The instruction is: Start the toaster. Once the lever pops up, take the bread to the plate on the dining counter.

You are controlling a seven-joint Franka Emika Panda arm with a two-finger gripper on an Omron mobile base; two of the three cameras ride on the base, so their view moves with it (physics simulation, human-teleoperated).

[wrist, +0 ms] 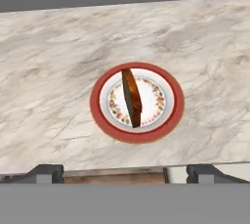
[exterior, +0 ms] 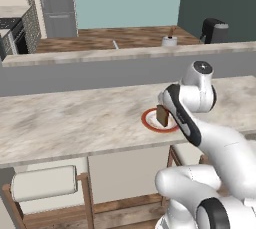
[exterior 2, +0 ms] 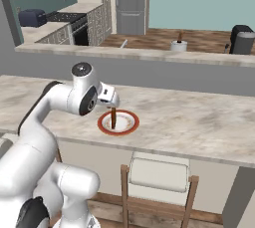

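The bread (wrist: 132,97) stands on its edge in the middle of the plate (wrist: 168,120), a white plate with a red-orange rim, on the beige marbled dining counter (wrist: 53,96). My gripper (wrist: 128,173) hangs just above it, open, with its two dark fingertips (wrist: 46,171) wide apart and nothing between them. From the right base view the gripper (exterior 2: 113,106) sits directly over the bread (exterior 2: 113,118) and plate (exterior 2: 130,126). The left base view shows the bread (exterior: 162,115) upright on the plate (exterior: 149,123) beside my forearm. The dark toaster (exterior 2: 32,17) stands far off on the kitchen worktop.
Stools stand under the counter's near edge (exterior: 45,183) (exterior 2: 159,172). A raised grey ledge (exterior: 100,55) runs behind the counter. Beyond it are a white cup (exterior 2: 178,45) and a dark coffee machine (exterior 2: 242,40) in front of a wooden floor.
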